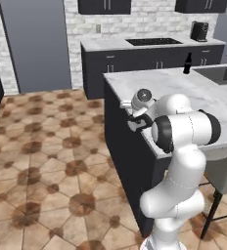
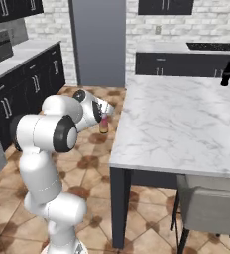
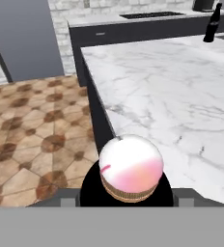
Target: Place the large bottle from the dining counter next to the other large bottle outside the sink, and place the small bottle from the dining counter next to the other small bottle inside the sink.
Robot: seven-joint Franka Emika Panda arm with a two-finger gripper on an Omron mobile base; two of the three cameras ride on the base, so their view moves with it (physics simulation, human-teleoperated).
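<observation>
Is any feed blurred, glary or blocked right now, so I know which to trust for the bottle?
Hand view: the large bottle looms soft-edged at the bottom, in front of the gripper. Right base view: evenly lit, bottle small but sharp off the dining counter edge. Left base view: no glare, arm covers the gripper.

A coffee maker (image 1: 199, 31) sits beside a black cooktop (image 1: 153, 41) on the back counter (image 1: 110, 45).

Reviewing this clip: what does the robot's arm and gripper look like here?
A glossy white arm of rounded, bulbous segments with black bands at the joints. A round grey disc marks the wrist. The gripper is dark on a white hand. No loose cables or lettering can be made out.
</observation>
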